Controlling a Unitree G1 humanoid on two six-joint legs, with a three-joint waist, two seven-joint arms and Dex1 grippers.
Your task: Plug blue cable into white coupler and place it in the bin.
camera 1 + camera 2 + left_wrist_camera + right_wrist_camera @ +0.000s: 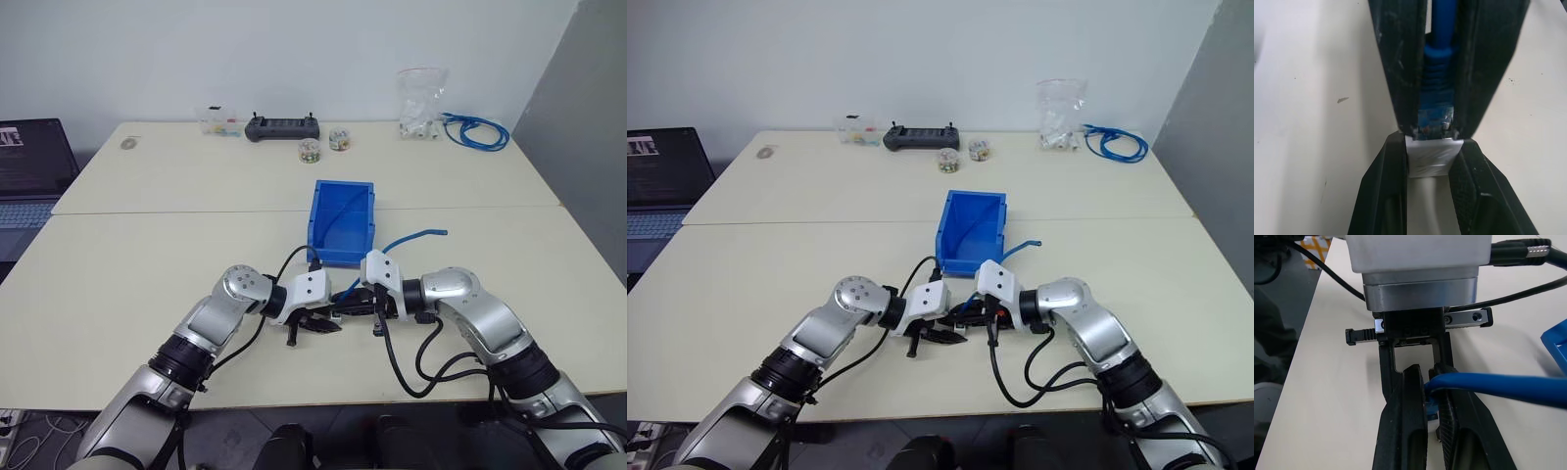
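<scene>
Blue cable meets white coupler end to end: we see its clear plug at the coupler's face, their long axes in line. Our right gripper is clamped on the plug end, our left gripper pinches the coupler (fingertips nearly touching). Both hover low over the cream table, the bin just beyond them, equally near either arm. Farther back lie a black controller, a parts bag and a cable coil against the wall.
</scene>
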